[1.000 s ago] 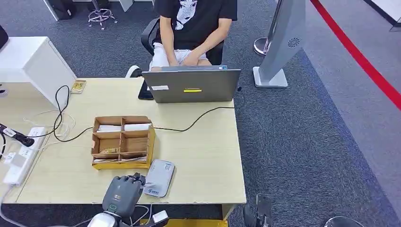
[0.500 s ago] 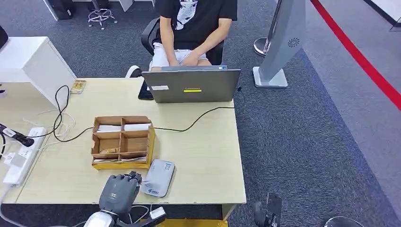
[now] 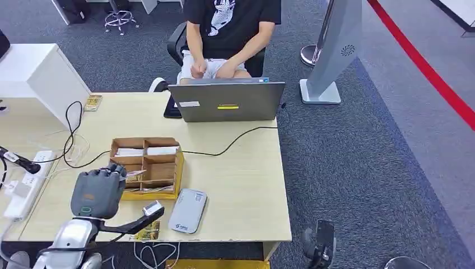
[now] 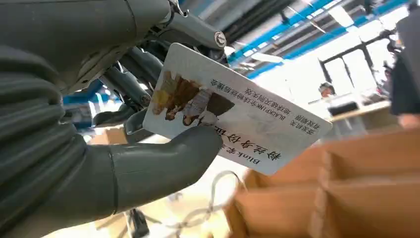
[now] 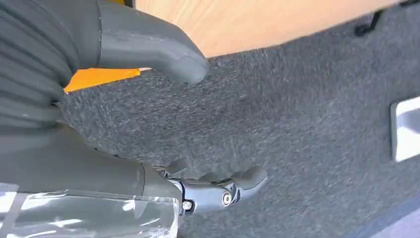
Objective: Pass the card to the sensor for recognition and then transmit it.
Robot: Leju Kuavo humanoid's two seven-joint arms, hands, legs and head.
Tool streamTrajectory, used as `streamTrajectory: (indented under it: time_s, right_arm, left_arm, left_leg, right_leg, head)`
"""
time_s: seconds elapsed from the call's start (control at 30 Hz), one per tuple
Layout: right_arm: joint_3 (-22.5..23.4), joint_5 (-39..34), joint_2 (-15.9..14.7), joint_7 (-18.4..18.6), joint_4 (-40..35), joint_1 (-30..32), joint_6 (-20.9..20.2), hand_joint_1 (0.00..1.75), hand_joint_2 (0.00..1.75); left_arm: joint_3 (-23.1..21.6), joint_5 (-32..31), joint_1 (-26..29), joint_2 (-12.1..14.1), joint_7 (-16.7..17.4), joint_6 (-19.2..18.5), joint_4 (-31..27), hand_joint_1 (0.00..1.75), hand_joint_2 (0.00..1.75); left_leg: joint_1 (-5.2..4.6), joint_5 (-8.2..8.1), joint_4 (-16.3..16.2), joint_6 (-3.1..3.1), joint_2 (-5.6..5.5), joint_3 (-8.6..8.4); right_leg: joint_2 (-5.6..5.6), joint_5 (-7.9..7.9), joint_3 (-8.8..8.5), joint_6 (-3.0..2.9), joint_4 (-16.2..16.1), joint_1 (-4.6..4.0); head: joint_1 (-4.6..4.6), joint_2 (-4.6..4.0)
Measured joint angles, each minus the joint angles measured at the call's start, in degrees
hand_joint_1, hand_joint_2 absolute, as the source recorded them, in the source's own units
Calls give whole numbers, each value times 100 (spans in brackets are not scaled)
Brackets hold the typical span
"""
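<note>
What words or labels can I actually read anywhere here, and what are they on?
"BLACKPINK": small print, shown upside down, on the card that the left hand holds.
"Blink": larger print on the same card, followed by Chinese characters partly hidden by the thumb.
Stickers on the laptop and the logo on the card reader: too small to read.

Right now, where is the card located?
The card is pinched in the left robot hand, raised at the left side of the cardboard organizer box, left of the grey card reader on the table.
</note>
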State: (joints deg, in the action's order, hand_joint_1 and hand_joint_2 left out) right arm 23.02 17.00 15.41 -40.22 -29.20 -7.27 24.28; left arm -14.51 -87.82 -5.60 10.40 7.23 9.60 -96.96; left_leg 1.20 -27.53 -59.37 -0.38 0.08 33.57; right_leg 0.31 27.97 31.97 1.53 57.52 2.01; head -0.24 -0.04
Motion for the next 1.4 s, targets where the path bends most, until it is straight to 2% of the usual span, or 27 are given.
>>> streamTrajectory:
  time_s: [0.1, 0.23, 0.4, 0.67, 0.77, 0.9, 1.0, 1.27, 1.3, 1.33, 1.4]
  right_arm:
    - [-92, 39, 0, 0, 46, -43, 24, 0, 175]
    - [-228, 109, 0, 0, 112, -62, 15, 0, 175]
    - [-365, 179, 0, 0, 164, -65, 24, 0, 175]
    - [-461, 181, 0, 0, 201, -70, 24, 0, 175]
    - [-479, 206, 0, 0, 214, -69, 44, 0, 175]
    - [-496, 149, 0, 0, 221, -55, -52, 0, 175]
    - [-496, 190, -2, 0, 230, -43, -55, 0, 175]
    - [-558, 90, -2, 0, 238, -31, -22, 0, 175]
    - [-558, 57, -6, 0, 238, -29, -28, 0, 175]
    - [-555, 33, -9, 0, 238, -30, -28, 0, 175]
    - [-553, 28, -22, 0, 241, -34, -13, 0, 175]
  left_arm:
    - [72, 0, -247, 118, 40, -68, 0, 175, 175]
    - [127, 0, -588, 305, 254, -127, 0, 175, 175]
    - [620, 0, -959, 407, 37, -201, 50, 175, 175]
    - [828, 0, -1091, 449, -6, -206, 122, 175, 175]
    - [835, 0, -1107, 566, 217, -219, 164, 175, 175]
    - [931, 0, -1271, 863, 210, -195, 477, 175, 175]
    - [988, 0, -1478, 993, 179, -197, 748, 175, 175]
    - [966, 0, -1843, 1045, 230, -203, 1169, 175, 175]
    - [953, 0, -1847, 1045, 230, -203, 1180, 68, 175]
    - [944, 0, -1847, 1043, 230, -203, 1185, 0, 175]
    - [942, 0, -1856, 1037, 240, -186, 1207, 0, 175]
  left_leg:
    - [0, 0, 0, -1, -2, 0]
    - [0, 0, 0, -1, -2, 2]
    - [0, 0, 0, -1, -1, 2]
    - [-1, 0, 0, -1, -2, 3]
    - [0, 0, 0, -1, 2, 3]
    - [2, 4, 0, -6, 0, 2]
    - [3, 5, 1, -8, 0, 3]
    - [1, 5, -1, -8, 8, 3]
    - [1, 5, -2, -8, 9, 3]
    - [1, 4, -2, -8, 11, 4]
    - [1, 4, -2, -8, 17, 4]
  right_leg:
    - [-2, 0, -1, 0, 1, 0]
    - [-1, 0, 0, 0, 1, 0]
    - [0, 0, 2, 0, 1, 0]
    - [0, 0, 1, 0, 0, 1]
    - [3, 0, 3, 0, 0, 1]
    - [1, 0, 7, 0, 1, -2]
    - [2, 0, 7, -1, 3, -3]
    - [9, -2, 8, -1, 1, 0]
    - [10, -2, 9, -1, 1, 0]
    - [14, -2, 11, -1, 1, 0]
    - [20, -2, 14, -1, 1, 0]
  head:
    - [0, 0]
    - [4, 0]
    - [4, 0]
    - [7, 0]
    - [4, 0]
    - [6, 0]
    - [4, 0]
    - [7, 0]
    - [6, 0]
    - [7, 0]
    - [4, 0]
